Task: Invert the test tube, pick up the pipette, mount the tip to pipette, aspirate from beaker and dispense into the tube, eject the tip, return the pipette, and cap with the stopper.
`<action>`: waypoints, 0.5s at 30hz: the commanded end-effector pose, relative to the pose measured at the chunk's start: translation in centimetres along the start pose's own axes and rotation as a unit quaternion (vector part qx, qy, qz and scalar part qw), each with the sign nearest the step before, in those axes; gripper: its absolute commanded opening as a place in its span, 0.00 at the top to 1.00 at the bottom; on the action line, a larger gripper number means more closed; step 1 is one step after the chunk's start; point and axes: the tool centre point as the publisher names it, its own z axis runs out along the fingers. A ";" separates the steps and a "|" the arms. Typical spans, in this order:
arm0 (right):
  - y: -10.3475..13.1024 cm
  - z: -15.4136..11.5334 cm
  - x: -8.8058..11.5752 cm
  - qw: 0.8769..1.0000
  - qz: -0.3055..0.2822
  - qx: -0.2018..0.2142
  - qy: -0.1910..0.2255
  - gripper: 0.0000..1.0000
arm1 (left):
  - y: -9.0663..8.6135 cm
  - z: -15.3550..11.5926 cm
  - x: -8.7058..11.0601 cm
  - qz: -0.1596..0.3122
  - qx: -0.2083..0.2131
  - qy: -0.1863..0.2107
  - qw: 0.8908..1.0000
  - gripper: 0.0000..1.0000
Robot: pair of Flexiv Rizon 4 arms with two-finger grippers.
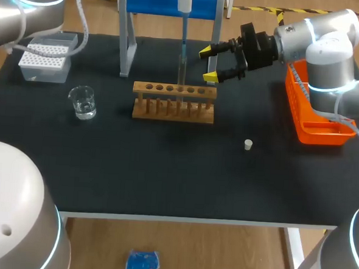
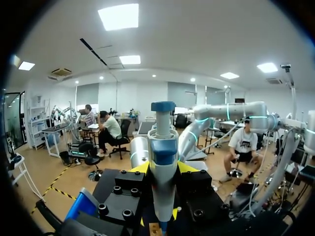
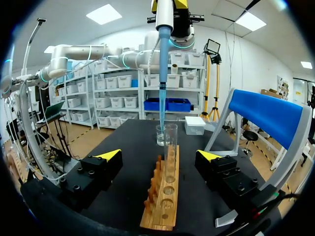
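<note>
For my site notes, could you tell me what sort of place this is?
Likely a robotics lab's liquid-handling bench: a wooden test-tube rack, a clear glass beaker and a blue-and-white plastic pipette show it.

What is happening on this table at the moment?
The left arm has its jaws shut on the pipette and holds its tip at the mouth of the test tube, which stands in the wooden rack. The right arm waits beside the rack with its jaws open and empty. The stopper lies on the table, so the tube is not yet capped.
</note>
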 end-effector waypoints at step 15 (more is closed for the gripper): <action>0.0 0.0 -0.1 1.000 0.000 0.001 0.001 0.00 | -0.2 0.1 0.3 0.020 0.008 -0.009 1.000 1.00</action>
